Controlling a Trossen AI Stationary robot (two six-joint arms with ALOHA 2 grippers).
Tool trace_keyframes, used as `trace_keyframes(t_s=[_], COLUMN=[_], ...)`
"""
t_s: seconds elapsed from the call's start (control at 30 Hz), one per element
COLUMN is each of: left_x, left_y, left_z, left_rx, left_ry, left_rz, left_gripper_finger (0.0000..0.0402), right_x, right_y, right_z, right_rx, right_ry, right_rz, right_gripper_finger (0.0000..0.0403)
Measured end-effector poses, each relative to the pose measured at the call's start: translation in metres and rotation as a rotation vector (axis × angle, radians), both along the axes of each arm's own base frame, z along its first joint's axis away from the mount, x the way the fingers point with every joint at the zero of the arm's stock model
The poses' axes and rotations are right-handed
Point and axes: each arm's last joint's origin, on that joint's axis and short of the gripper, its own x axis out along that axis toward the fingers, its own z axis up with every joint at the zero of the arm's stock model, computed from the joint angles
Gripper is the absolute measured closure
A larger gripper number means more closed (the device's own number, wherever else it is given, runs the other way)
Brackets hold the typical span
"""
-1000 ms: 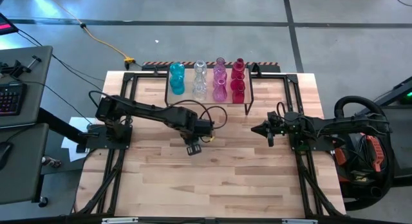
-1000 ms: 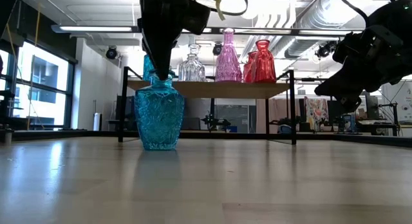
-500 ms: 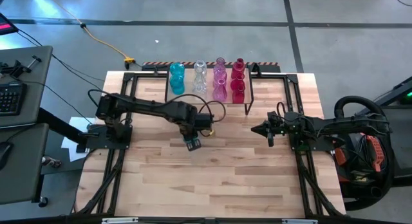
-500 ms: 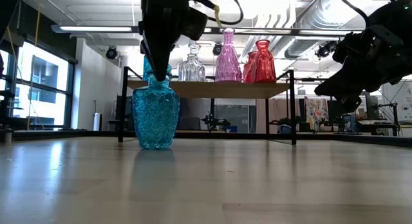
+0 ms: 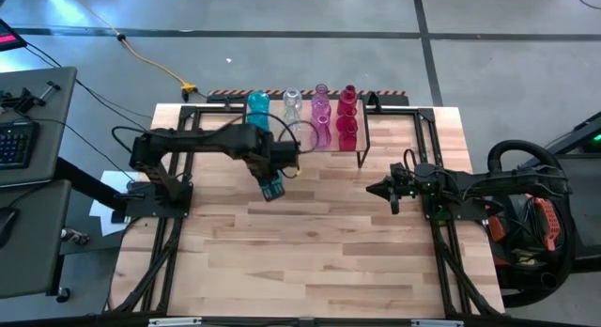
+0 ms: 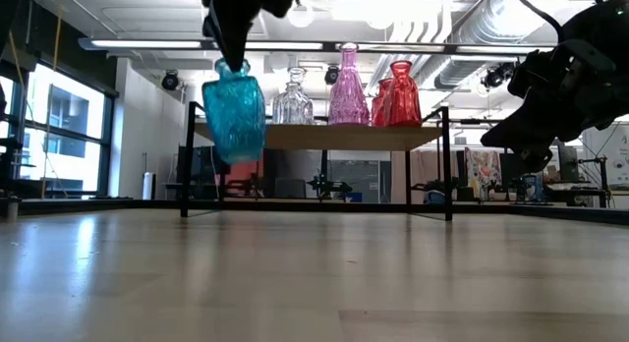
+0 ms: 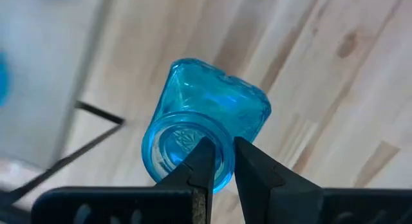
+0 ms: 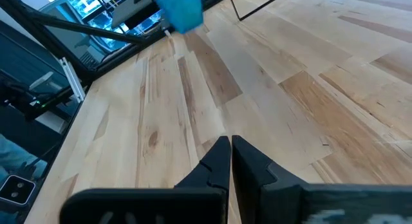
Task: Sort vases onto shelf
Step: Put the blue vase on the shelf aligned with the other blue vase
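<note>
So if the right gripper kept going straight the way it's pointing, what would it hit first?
Probably nothing close by. The right gripper, shut and empty, points left across bare table. The nearest thing that way is the teal vase, lifted by the left gripper, though depth is hard to judge.

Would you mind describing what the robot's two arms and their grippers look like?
Both arms are dark, jointed and slim, with black cables looping beside them. The left gripper and right gripper each end in two black, wedge-shaped fingers tapering to narrow tips on a black crossbar.

A lab or workshop: exposed ceiling ducts [image 6: 511,28], concrete floor [image 5: 282,45] with hazard tape, and a keyboard [image 5: 14,144] desk.
</note>
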Motion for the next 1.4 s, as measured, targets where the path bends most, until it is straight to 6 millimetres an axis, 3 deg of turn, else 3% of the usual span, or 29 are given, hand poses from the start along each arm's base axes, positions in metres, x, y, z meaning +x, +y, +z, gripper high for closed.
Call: trace_keyframes(t_s=[0.27,0.97,1.4], left_x=[-0.015,-0.023,-0.054], left_y=[0.019,0.040,0.046], left_z=[0.029,0.056,0.084], left_rx=[0.060,0.051,0.153], left_ry=[0.026,-0.064,-0.142], left_rz=[0.054,0.051,0.064], left_gripper_finger=[0.0365,0.0366,0.0366], right_x=[0.000,0.000,0.000], right_y=[0.000,0.000,0.000], right_z=[-0.001,-0.001,-0.001], right_rx=[0.000,0.001,0.001], right_ry=[0.006,0.007,0.009], right_rz=[0.000,0.000,0.000], right_gripper_finger=[0.0402,0.0402,0.0402])
